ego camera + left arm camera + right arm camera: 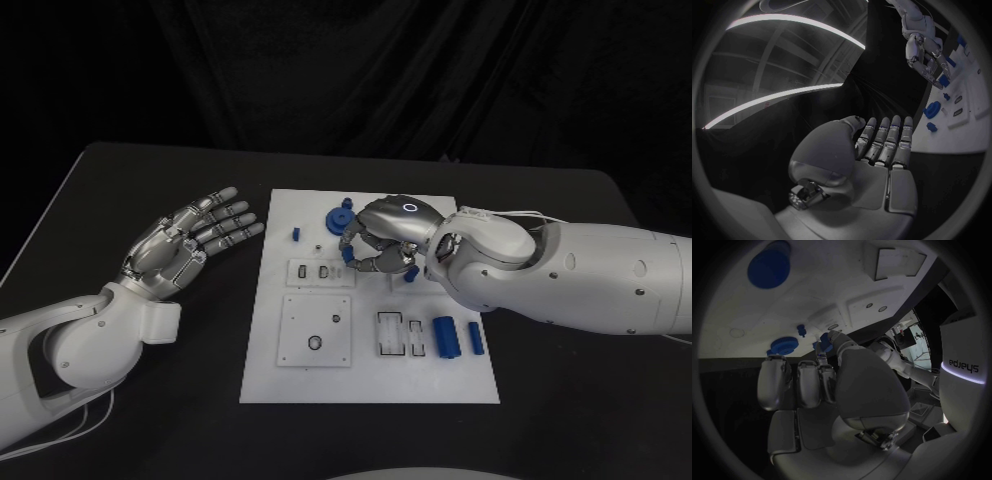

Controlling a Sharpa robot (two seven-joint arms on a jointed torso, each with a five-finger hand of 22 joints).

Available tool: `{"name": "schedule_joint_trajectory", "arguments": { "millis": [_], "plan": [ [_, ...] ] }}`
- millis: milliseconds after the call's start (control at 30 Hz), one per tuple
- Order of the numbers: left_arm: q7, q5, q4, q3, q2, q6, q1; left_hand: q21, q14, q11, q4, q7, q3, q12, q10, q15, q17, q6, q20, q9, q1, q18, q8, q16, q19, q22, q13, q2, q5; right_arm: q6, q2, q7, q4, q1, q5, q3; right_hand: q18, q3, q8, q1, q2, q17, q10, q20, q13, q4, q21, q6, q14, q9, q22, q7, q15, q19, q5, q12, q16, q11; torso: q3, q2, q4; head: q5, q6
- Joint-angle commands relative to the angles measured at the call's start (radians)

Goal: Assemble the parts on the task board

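- Our right hand hovers curled over the task board's far end, pinching a small blue part.
- Our left hand rests open, empty, above the counter beside the board.

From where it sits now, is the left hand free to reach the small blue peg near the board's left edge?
Probably yes. The left hand is open and holds nothing, hovering over the table beside the task board. Nothing stands between it and the small blue peg; the right hand works further in.
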Motion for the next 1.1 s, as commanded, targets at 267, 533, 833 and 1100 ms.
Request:
{"name": "schedule_joint_trajectory", "arguments": {
  "millis": [267,533,833,1100],
  "plan": [
    [0.039,0.001,-0.002,0.001,0.002,0.019,-0.003,0.001,-0.008,0.006,-0.001,0.016,0.005,0.007,0.002,0.001,-0.001,0.003,0.001,0.001,-0.008,-0.013,0.004,0.005,-0.008,-0.002,0.002,0.002,-0.007,0.026,0.013,-0.015,-0.006,-0.012,-0.012,0.000,0.003,-0.002,0.007,-0.017,0.002,0.053,0.000,0.002,0.118,-0.002,-0.001,0.008,0.059,0.116,0.093,-0.012,-0.005,0.007,-0.009,0.001,-0.001,0.003,-0.0002,0.000,-0.0020,0.002,-0.003],
    [0.037,0.001,-0.004,0.001,0.004,0.021,-0.003,0.001,-0.009,0.007,-0.001,0.016,0.005,0.007,0.001,0.001,-0.001,0.002,0.001,0.001,-0.009,-0.013,0.004,0.005,-0.008,-0.002,0.002,0.002,-0.007,0.029,0.021,-0.015,-0.009,-0.016,-0.012,0.000,0.003,-0.002,0.007,-0.018,0.003,0.054,0.001,0.002,0.119,-0.003,-0.002,0.007,0.060,0.119,0.093,-0.012,-0.005,0.007,-0.013,0.002,0.000,0.003,-0.0005,0.000,0.0001,0.001,-0.005],
    [0.035,0.001,-0.007,0.001,0.005,0.023,-0.005,0.001,-0.009,0.007,-0.001,0.016,0.006,0.007,0.001,0.001,-0.001,0.002,0.001,0.001,-0.009,-0.013,0.004,0.005,-0.008,-0.002,0.002,0.002,-0.007,0.047,0.025,-0.036,-0.019,-0.019,-0.016,0.000,0.004,-0.002,0.005,-0.020,0.002,0.052,-0.003,0.002,0.116,-0.004,-0.005,0.003,0.059,0.125,0.091,-0.011,-0.005,0.005,-0.023,0.000,-0.002,0.003,-0.0010,0.000,0.0003,-0.001,-0.007],
    [0.034,0.001,-0.008,0.001,0.005,0.025,-0.007,0.001,-0.009,0.007,-0.001,0.016,0.006,0.007,0.001,0.001,-0.001,0.002,0.001,0.001,-0.009,-0.013,0.004,0.005,-0.008,-0.002,0.002,0.002,-0.007,0.060,0.032,-0.049,-0.028,-0.022,-0.025,0.000,0.005,-0.003,0.004,-0.023,0.002,0.048,-0.005,0.002,0.114,-0.004,-0.009,0.000,0.058,0.129,0.089,-0.011,-0.004,0.004,-0.031,-0.002,-0.005,0.004,-0.0013,0.000,-0.0003,-0.001,-0.008]
  ]
}}
